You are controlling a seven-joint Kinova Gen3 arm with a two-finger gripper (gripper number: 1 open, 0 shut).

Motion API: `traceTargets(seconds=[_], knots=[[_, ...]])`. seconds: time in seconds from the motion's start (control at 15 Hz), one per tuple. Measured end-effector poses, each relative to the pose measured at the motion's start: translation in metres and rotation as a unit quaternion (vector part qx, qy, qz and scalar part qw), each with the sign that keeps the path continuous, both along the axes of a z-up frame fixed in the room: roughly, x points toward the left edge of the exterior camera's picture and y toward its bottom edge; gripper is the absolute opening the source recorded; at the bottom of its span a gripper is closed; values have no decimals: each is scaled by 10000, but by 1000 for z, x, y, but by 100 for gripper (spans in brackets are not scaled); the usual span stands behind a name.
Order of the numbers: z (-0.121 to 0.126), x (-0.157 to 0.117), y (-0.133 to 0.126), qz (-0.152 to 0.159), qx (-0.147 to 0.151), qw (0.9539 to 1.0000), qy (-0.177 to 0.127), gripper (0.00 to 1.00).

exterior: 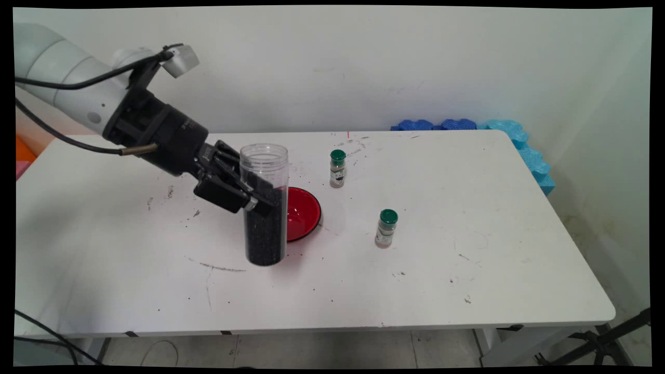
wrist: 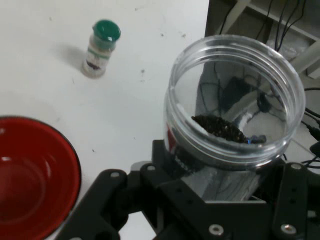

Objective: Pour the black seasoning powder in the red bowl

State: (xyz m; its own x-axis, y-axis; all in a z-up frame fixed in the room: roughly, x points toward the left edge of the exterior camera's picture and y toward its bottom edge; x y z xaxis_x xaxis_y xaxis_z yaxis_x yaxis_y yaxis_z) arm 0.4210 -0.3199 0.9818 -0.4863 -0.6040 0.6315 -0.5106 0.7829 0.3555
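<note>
I have the gripper [exterior: 253, 200] clamped on the clear plastic jar [exterior: 265, 205] at mid-height, upright, just above the white table [exterior: 467, 270], beside the red bowl [exterior: 304, 213]. The jar is open-topped, over half full of black granules [wrist: 220, 127], so probably bottom-heavy, with smooth, slippery walls. Two green-capped spice bottles [exterior: 337, 168] stand apart.

The scuffed white table [exterior: 467, 270] bears a red bowl [exterior: 304, 213] and two green-capped spice bottles [exterior: 337, 169] [exterior: 386, 228].
</note>
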Motion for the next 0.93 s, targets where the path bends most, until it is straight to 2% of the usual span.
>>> traceTargets(seconds=[0.47, 0.93], knots=[[-18, -3, -7, 280, 666, 9973, -156, 0], [-35, 1, -26, 827, 1360, 9872, -99, 0]])
